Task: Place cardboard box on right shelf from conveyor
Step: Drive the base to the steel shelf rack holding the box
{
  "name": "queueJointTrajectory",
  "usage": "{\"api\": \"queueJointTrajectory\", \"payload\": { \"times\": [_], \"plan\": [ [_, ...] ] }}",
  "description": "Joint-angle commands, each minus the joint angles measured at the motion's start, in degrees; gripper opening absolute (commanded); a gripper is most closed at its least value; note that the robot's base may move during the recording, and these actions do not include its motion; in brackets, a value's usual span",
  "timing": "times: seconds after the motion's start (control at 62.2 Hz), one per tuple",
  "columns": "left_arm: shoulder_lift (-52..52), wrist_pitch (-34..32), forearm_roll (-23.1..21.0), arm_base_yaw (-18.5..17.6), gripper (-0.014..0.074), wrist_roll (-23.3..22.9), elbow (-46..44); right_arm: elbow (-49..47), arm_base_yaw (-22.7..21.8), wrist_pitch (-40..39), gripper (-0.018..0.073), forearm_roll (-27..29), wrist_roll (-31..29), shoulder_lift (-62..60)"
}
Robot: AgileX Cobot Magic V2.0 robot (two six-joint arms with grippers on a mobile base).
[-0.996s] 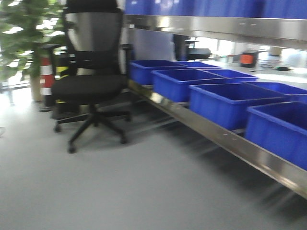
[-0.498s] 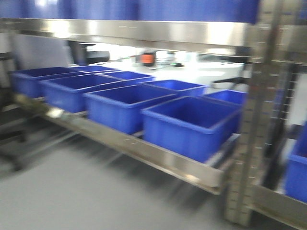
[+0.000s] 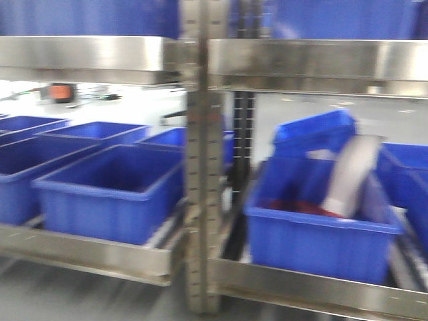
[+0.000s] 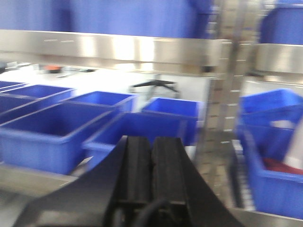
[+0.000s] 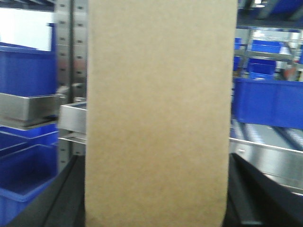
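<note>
In the middle of the right wrist view, the cardboard box (image 5: 161, 109) stands upright, clamped in the right gripper (image 5: 156, 215). Behind it, at the right edge, runs the right shelf (image 5: 265, 158). The left gripper (image 4: 151, 161) has its pads pressed together, empty, facing blue bins (image 4: 42, 137).

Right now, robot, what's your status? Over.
Left gripper shut, empty. Right gripper shut on box. Shelf ahead, blue bin sitting on it, post at its left edge.
</note>
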Motion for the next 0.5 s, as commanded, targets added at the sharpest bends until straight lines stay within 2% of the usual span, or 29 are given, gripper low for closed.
{"api": "queueJointTrajectory", "payload": {
  "times": [0.0,0.482],
  "plan": [
    [-0.3,-5.0,-0.5,-0.1,-0.0116,0.0,0.3,-1.7,-0.3,-5.9,0.0085,0.0,-0.2,0.6],
    [-0.3,-5.0,-0.5,-0.1,-0.0116,0.0,0.3,-1.7,-0.3,-5.9,0.0085,0.0,-0.2,0.6]
  ]
}}
